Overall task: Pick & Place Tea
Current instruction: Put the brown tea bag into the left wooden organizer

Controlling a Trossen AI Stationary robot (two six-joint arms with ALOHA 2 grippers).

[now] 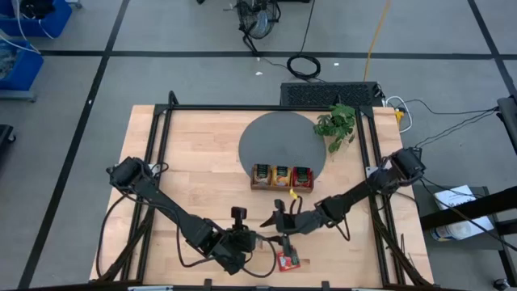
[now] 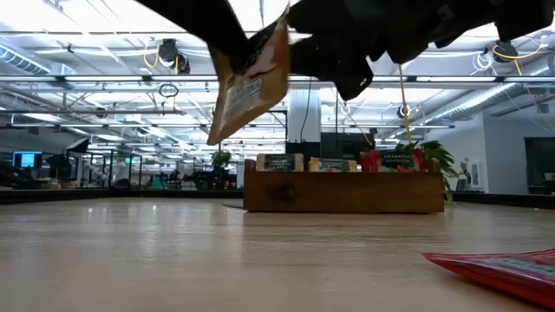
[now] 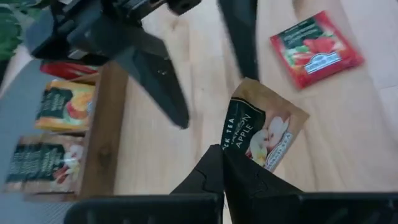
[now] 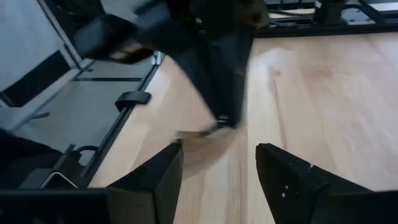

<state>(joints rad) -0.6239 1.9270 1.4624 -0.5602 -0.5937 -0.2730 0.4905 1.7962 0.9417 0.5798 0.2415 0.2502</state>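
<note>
Pinched by one corner in the closed left claw (image 3: 222, 163), a beige-brown flat apple tea sachet (image 3: 264, 134) hangs above the wooden surface (image 3: 186, 155); such a thin grip may slip. Right claw (image 4: 217, 165) gapes empty nearby.

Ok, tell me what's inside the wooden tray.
The wooden tray holds upright tea sachets in three slots: beige-green, orange-yellow and red. How many stand in each slot is hidden, since the front ones cover those behind.

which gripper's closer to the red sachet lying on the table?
Right. The left gripper, shut on the apple tea sachet, sits slightly farther from the red sachet; the right gripper, open, is nearer.
</note>
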